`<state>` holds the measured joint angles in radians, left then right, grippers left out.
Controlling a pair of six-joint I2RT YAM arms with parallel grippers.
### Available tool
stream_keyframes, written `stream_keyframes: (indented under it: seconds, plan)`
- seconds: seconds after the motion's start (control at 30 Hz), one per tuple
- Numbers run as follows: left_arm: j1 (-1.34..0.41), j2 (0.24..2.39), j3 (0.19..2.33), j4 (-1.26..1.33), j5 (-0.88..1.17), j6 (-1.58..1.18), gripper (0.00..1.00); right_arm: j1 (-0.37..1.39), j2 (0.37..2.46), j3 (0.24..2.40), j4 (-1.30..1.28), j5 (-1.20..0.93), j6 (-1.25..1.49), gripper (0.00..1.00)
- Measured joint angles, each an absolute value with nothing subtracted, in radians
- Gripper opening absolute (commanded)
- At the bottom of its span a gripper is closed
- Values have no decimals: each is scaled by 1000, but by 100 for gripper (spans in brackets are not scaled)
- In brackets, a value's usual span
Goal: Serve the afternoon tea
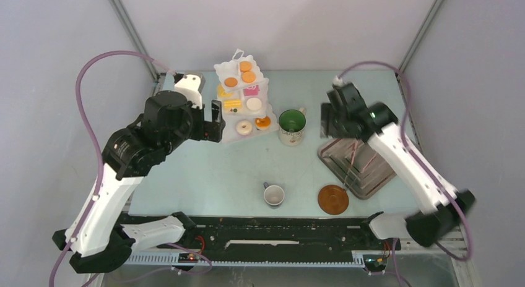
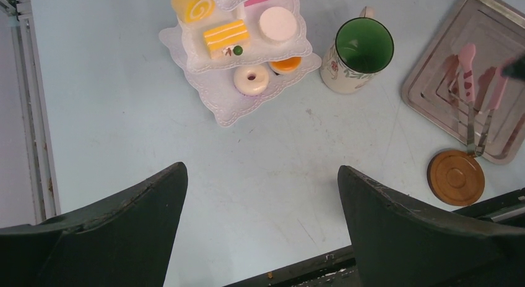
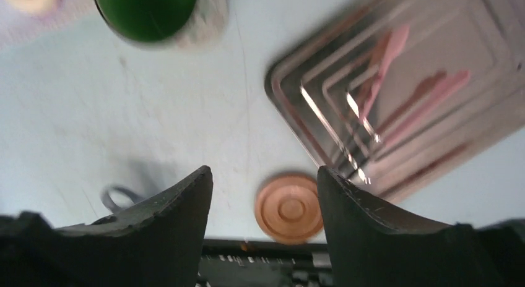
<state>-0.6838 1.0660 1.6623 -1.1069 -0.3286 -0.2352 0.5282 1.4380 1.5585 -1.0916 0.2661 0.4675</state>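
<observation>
Pastries [image 2: 226,36] are sitting on the stand [image 2: 223,114]; the cup [image 1: 273,195] is standing on the counter [image 1: 204,175], apart from the saucer [image 1: 333,200]. The left tool [image 2: 261,169] is hanging wide open and the right tool partly open, both gripping nothing. Seating the cup squarely on the saucer is probably coming next.

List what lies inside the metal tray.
Only the pink tongs show in the tray. The right arm covers part of it from above, and both wrist views crop it, so that part is unseen.
</observation>
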Motion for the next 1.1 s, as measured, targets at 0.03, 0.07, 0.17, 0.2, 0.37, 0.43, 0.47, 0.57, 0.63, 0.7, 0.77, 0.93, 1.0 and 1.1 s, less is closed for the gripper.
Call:
stream_keyframes:
  seconds: [0.03,0.07,0.17,0.2,0.37,0.43,0.47,0.57,0.63,0.7,0.77,0.93,1.0,1.1]
  plan:
    - [-684,1068,1662,-1106,-327,-235,98,536,1369,1484,-1085,265,467,57]
    - [-684,1072,1662,-1105,-326,-235,98,549,1305,1399,-1081,262,471,52]
    - [-684,1083,1662,-1100,-315,-236,98,593,1187,1171,-1088,244,510,44]
    - [-684,1087,1662,-1100,-311,-236,98,606,1174,1121,-1089,239,527,43]
    - [-684,1103,1662,-1099,-286,-238,98,712,1177,849,-1066,192,644,41]
    - [-684,1106,1662,-1098,-280,-239,98,748,1177,792,-1053,175,684,40]
    - [-684,1106,1662,-1098,-277,-239,98,756,1177,773,-1043,168,697,38]
    - [-684,1106,1662,-1098,-275,-244,98,762,1184,730,-996,151,730,32]
    - [-684,1106,1662,-1098,-275,-245,98,764,1208,716,-953,149,738,28]
    - [-684,1106,1662,-1098,-276,-245,98,764,1246,711,-915,150,744,25]
    - [-684,1106,1662,-1098,-276,-245,98,764,1290,708,-875,157,752,21]
    - [-684,1106,1663,-1098,-276,-245,98,764,1390,712,-830,187,776,9]
    - [-684,1106,1663,-1098,-276,-245,98,764,1409,725,-835,192,779,9]
    - [-684,1106,1663,-1098,-277,-244,98,771,1437,742,-844,195,769,10]
